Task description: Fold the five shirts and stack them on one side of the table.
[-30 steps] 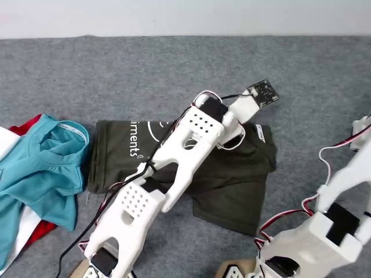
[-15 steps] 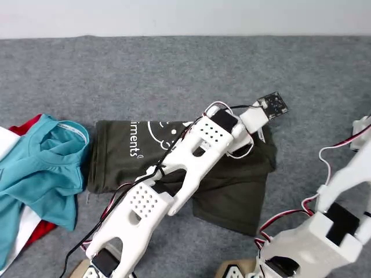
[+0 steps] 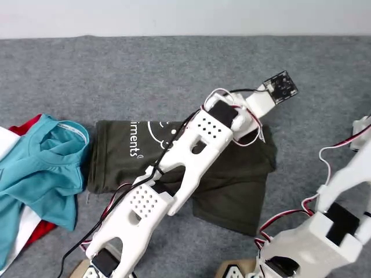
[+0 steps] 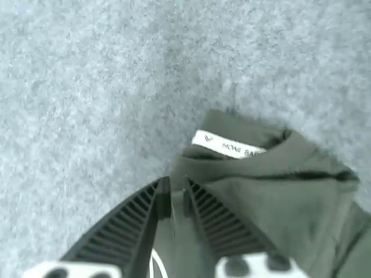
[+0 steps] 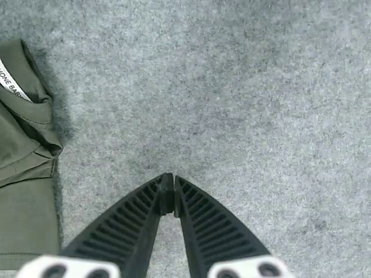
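Dark green shirt on a grey bench, with the left arm over its collar end.

One dark green shirt (image 3: 232, 174) lies mid-bench, long axis side to side, collar label (image 4: 229, 146) at the right end. The left gripper's (image 4: 177, 200) fingers (image 4: 145, 214) are above its edge beside the label. The right gripper's (image 5: 168, 197) fingers (image 5: 139, 223) are clenched over bare bench (image 3: 145, 75). At the left edge lie one teal shirt (image 3: 40, 168), one red shirt (image 3: 26, 126) and one white cloth (image 3: 7, 139).

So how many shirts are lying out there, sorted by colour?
dark green shirt: 1
teal shirt: 1
red shirt: 1, mostly under the teal one
white shirt: 1, mostly under the teal one
Total: 4 in sight
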`<action>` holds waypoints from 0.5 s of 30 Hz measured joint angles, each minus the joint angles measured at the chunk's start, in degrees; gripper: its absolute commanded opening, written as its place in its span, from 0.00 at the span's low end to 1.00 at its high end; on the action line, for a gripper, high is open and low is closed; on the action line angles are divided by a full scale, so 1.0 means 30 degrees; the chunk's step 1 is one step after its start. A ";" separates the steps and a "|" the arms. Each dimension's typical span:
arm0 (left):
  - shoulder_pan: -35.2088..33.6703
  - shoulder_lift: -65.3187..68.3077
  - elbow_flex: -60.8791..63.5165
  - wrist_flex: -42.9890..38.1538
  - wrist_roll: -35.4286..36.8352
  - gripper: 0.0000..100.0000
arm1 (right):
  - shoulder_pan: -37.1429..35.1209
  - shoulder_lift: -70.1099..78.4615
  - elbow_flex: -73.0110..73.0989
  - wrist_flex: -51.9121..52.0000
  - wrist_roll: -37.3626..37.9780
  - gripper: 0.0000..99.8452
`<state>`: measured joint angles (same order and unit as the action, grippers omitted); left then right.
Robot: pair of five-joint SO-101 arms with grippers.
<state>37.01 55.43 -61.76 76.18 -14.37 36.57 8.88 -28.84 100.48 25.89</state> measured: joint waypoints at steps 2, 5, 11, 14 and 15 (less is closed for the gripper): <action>0.0000 0.0000 -0.0733 0.1319 -0.0586 0.05 | 0.0000 0.0000 0.0000 0.0000 0.0000 0.01; 0.0059 0.0000 -0.1817 0.3839 -0.1875 0.05 | 0.0000 0.0000 0.0000 0.0000 0.0000 0.01; 0.1231 0.0000 -0.3429 0.7531 -0.2256 0.02 | 0.0000 -0.1465 0.0000 0.0000 0.0000 0.01; 0.1524 -0.0176 -0.3458 0.7590 -0.1758 0.02 | 0.0059 -0.2549 0.0000 0.0029 0.0176 0.01; 0.1758 -0.0381 -0.3370 0.7590 -0.1582 0.02 | 0.0176 -0.2901 0.0000 0.0029 0.0410 0.01</action>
<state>42.29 54.29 -71.87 98.95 -19.12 37.10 0.18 -28.84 100.57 27.12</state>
